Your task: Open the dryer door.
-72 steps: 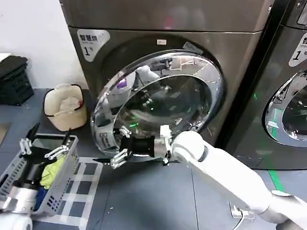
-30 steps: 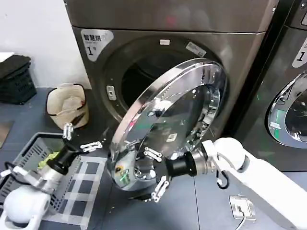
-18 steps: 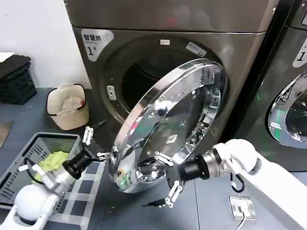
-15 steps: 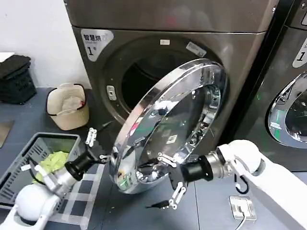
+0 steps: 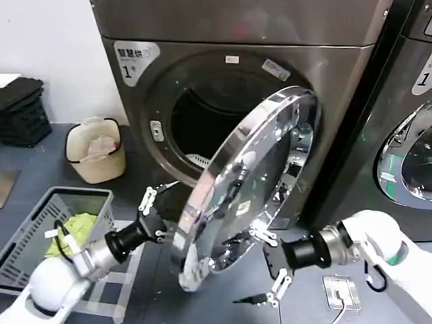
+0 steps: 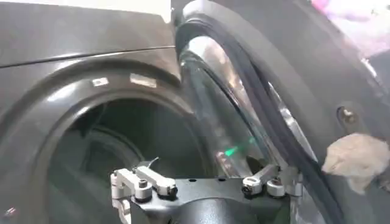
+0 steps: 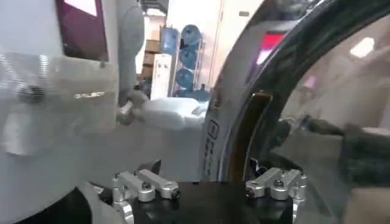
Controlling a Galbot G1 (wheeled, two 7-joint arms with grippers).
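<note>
Right gripper (image 5: 268,268): nearest, low on the right, fingers spread wide and holding nothing, just in front of the door's lower outer face.
Left gripper (image 5: 153,204): near left, fingers apart and empty, reaching in at the gap between the door's free edge and the drum mouth; whether a finger touches the rim I cannot tell.
Dryer door (image 5: 253,182): middle of the scene, swung well out from the bronze-grey dryer (image 5: 229,40), hinged on its right side, free edge down and to the left.
Handling: likely heavy and stiff, turning only about its hinge. The chrome rim (image 5: 223,169) looks polished and slippery, and the glass is best not struck. A push on the inner face or a hook behind the free edge, far from the hinge, should move it with least effort.
In the way: the laundry basket (image 5: 27,236) with yellow-green cloth lies near left beside the left arm; the door's sweep runs to the right, so the right arm stands in its path.
Farther left: a cream bin (image 5: 94,152) by the wall, a black crate (image 5: 23,111) beyond.
Drum opening (image 5: 202,128): dark and uncovered.
Far right: the second machine (image 5: 405,135), its door shut.
</note>
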